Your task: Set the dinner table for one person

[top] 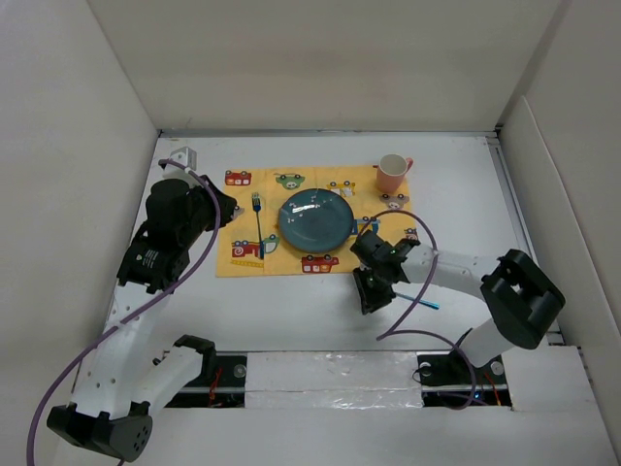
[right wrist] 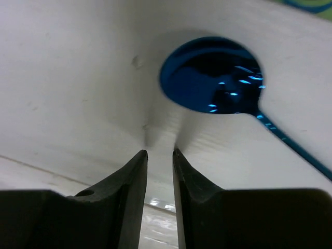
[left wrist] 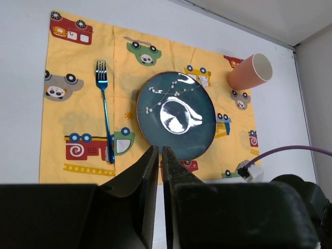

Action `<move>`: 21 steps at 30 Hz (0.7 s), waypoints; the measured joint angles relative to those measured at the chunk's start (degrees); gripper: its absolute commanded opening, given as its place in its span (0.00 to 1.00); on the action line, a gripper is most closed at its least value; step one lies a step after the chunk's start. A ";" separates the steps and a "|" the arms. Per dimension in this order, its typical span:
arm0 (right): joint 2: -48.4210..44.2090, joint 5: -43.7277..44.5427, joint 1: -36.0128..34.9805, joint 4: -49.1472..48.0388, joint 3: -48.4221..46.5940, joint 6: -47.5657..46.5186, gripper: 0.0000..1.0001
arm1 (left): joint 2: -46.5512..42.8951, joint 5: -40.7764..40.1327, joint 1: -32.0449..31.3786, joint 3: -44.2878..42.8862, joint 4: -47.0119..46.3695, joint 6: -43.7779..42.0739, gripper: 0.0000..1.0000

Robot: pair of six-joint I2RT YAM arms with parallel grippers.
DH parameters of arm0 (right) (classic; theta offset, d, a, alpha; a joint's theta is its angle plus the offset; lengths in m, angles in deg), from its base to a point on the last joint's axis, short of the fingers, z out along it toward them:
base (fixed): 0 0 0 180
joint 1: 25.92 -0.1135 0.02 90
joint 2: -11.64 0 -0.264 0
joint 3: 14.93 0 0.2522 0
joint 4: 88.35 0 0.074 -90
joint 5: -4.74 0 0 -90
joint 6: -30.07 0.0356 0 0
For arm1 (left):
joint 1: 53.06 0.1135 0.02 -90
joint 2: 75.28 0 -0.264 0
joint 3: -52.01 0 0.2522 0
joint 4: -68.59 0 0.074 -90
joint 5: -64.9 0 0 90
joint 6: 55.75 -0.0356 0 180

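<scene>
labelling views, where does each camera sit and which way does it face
top external: above and behind, facing down at the table; left arm, right arm show
left wrist: above the mat, facing plate, fork, cup; own fingers show
right wrist: low over the table, facing the spoon; own fingers show
shared: top and left wrist see plate, fork, cup

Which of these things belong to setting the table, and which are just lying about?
For the job: dinner table, placemat, plate, fork, cup, spoon.
Lying about: purple cable, metal bracket.
</scene>
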 measured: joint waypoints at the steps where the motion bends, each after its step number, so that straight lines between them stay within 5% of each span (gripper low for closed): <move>1: -0.07 -0.63 -0.83 -0.61 0.24 0.68 0.28 | -0.02 0.00 0.00 0.00 0.00 0.02 0.06; 8: -1.44 5.92 -3.15 1.73 -2.38 2.34 0.44 | -0.15 0.20 0.00 0.00 0.00 0.57 0.06; 15: -7.45 9.84 12.13 1.68 -1.77 -0.17 0.56 | -0.26 0.33 0.00 0.00 0.02 0.96 0.06; 21: -0.96 4.28 18.67 0.61 -1.77 -5.99 0.61 | -0.28 0.22 0.00 0.02 0.33 0.94 0.06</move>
